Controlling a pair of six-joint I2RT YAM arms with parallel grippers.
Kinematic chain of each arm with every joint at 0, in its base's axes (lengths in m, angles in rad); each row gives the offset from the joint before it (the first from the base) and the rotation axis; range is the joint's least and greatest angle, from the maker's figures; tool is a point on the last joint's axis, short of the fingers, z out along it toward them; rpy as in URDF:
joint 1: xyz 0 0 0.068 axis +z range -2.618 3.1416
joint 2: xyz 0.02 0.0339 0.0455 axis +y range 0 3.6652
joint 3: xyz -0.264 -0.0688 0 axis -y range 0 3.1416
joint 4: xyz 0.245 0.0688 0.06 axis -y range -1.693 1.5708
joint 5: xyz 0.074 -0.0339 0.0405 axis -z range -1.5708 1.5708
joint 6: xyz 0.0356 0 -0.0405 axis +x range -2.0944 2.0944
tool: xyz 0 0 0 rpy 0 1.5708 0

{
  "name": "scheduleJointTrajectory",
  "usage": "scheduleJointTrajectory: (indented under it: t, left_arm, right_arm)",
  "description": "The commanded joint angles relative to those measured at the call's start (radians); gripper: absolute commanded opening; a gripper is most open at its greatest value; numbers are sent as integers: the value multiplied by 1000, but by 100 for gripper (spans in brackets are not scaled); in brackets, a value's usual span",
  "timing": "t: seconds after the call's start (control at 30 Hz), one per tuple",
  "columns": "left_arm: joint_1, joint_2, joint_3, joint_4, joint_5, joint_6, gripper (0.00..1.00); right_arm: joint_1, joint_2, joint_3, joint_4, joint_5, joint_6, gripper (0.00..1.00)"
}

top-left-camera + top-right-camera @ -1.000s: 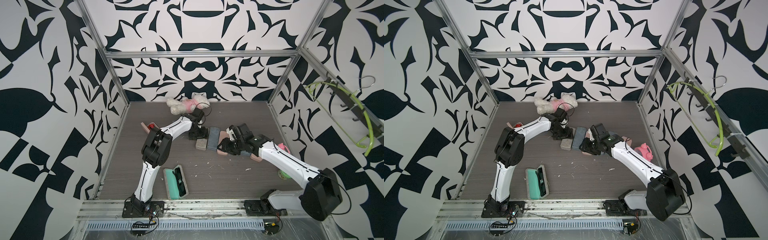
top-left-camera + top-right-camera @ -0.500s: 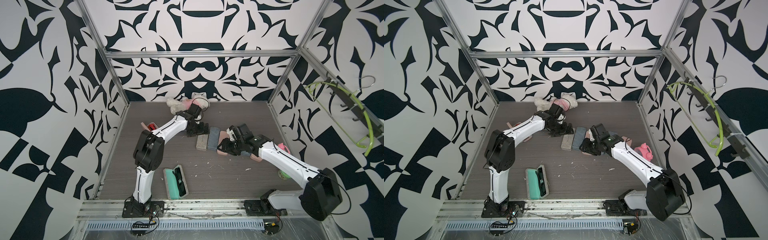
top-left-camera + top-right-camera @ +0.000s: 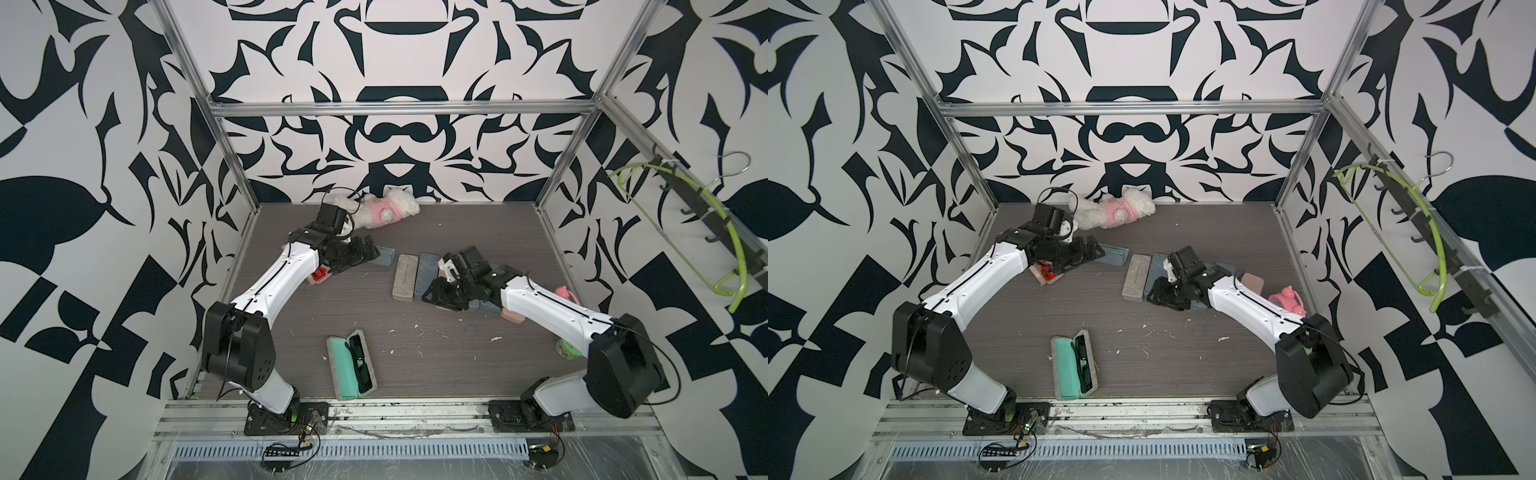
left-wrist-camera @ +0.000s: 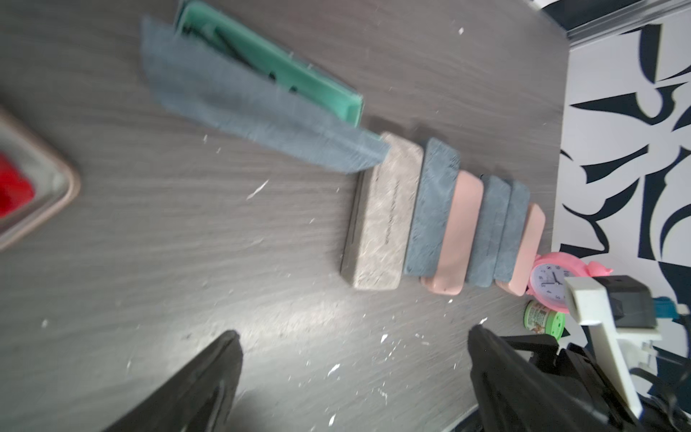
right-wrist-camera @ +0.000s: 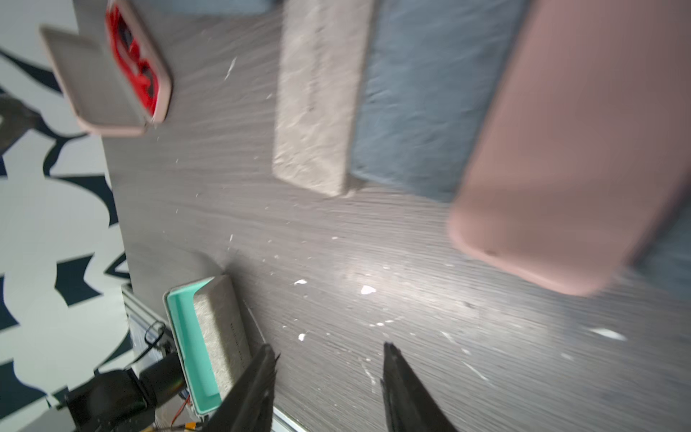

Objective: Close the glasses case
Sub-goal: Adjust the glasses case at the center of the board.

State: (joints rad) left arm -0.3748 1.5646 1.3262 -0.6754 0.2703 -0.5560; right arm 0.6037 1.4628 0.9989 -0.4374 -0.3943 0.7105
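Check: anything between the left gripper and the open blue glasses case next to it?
Nothing visible. In the left wrist view only bare, crumb-strewn table lies between the open left gripper and the open blue glasses case.

grey case: felt outside, teal lining, open with lid raised, by the front edge of the table
black glasses: lying in its right half
blue case: felt, teal lining, lid half raised, not shut; back, left of centre
pink case: open, left side, red glasses inside
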Motion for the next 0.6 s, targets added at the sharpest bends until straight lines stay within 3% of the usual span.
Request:
scheduleJointTrajectory:
  t: [0.0,0.13,0.27,0.57]
  left_arm:
    - [1,-92,-59,-44,32,11,99]
    - [33,-193,-154,-41,32,-7,99]
    - [83,-277,-219,-50,28,-13,99]
    - [124,-368,-252,-64,43,-10,99]
  right_arm:
    - [149,39,67,91,-47,-4,50]
    - [327,153,132,100,-15,42,48]
    - [431,205,141,135,34,115,47]
    - [544,283,195,84,116,171,46]
